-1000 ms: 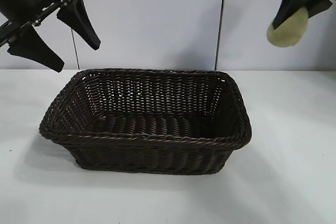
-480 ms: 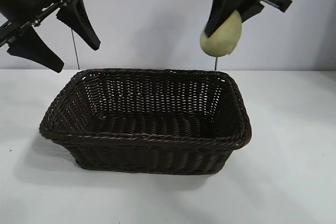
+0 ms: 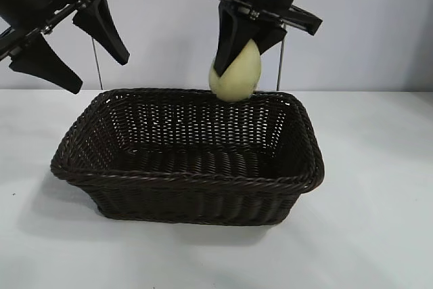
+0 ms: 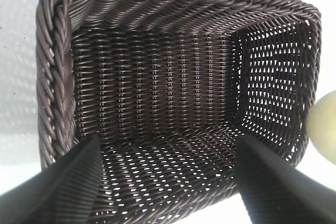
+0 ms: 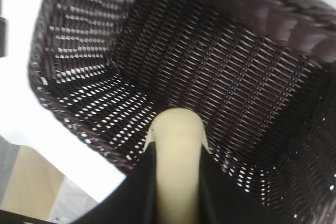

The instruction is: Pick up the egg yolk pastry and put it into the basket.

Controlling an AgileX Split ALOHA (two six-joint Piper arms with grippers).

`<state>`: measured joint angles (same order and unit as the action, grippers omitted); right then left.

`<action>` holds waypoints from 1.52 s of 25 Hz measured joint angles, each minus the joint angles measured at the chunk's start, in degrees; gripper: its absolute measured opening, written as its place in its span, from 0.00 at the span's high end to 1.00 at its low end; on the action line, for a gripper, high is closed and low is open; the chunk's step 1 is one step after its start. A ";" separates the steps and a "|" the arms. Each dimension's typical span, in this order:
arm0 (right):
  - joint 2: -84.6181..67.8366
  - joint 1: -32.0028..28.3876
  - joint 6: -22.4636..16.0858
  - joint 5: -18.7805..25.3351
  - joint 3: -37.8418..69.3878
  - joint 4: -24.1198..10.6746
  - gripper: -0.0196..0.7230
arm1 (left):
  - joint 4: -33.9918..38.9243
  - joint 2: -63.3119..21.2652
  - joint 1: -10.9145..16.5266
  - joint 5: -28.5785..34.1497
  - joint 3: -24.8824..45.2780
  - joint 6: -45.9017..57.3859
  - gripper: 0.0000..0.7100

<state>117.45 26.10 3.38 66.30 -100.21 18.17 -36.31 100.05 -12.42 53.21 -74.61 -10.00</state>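
Above the far rim of the big dark brown woven wicker basket [image 3: 189, 160] hangs the small pale yellow round egg yolk pastry [image 3: 235, 72]. A second ago it was well off to the basket's right; now the right end effector [image 3: 238, 65] has carried it over the basket, so letting go looks close. Its fingers pinch the pastry tight on both sides. It may sit just behind the rim; that is hard to tell. The left end effector [image 3: 74, 45] waits spread wide above the basket's left end.

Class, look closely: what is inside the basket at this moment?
Nothing lies inside the basket; only its bare woven floor shows. The egg yolk pastry hangs above the far rim, held in the right hand. The near wall hides part of the floor.
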 joint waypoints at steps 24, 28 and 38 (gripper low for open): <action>-1.59 -3.04 0.34 3.26 -2.11 -0.43 0.25 | 0.00 0.00 0.00 1.06 0.00 -0.44 0.27; -4.31 -7.41 0.34 3.42 -2.17 -0.66 0.25 | 0.00 0.00 0.00 1.20 0.00 -0.52 0.27; -10.90 -18.21 0.84 4.28 -1.30 -2.83 0.25 | 0.00 0.00 0.00 2.60 0.00 -0.52 0.27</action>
<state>106.55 7.89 4.22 70.58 -101.50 15.34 -36.31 100.05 -12.42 55.81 -74.61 -10.52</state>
